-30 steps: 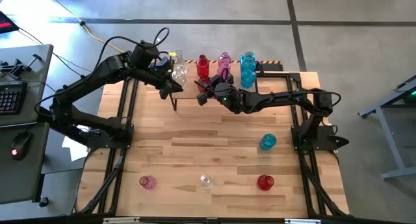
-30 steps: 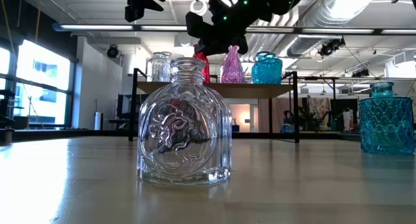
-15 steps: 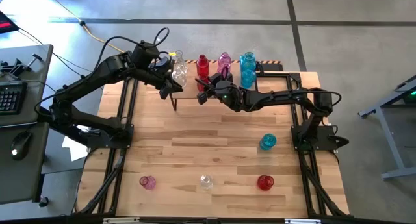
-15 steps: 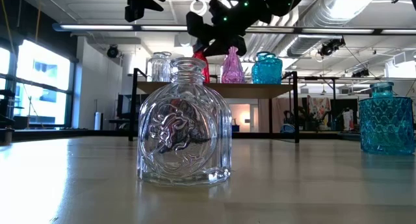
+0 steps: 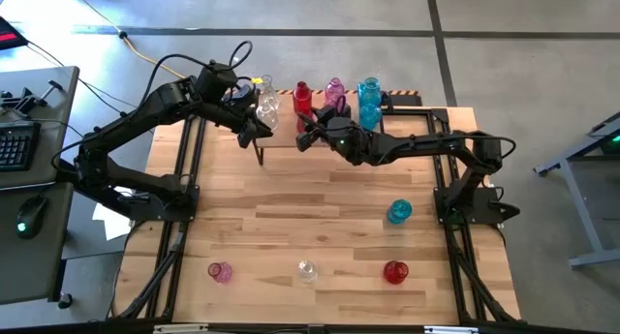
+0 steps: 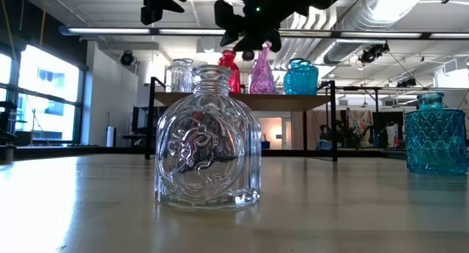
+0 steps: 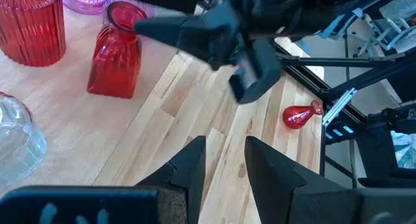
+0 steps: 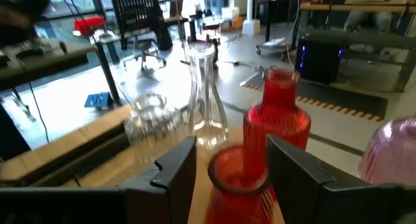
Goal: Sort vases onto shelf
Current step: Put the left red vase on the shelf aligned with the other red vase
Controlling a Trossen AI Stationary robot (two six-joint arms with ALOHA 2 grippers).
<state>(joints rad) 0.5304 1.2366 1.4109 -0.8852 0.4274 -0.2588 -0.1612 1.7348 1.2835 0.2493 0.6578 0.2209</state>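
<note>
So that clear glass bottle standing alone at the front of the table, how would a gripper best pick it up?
Probably by the narrow neck, coming straight down from above. The clear vase stands upright with a wide, squarish body and a short ringed neck; the body looks too broad for the fingers, while the lip above the neck should stop it slipping. The table around it is bare, so nothing blocks a vertical approach.

Both arms are matte black and jointed, with black cables looping along them; small green lights glow on the right arm.
</note>
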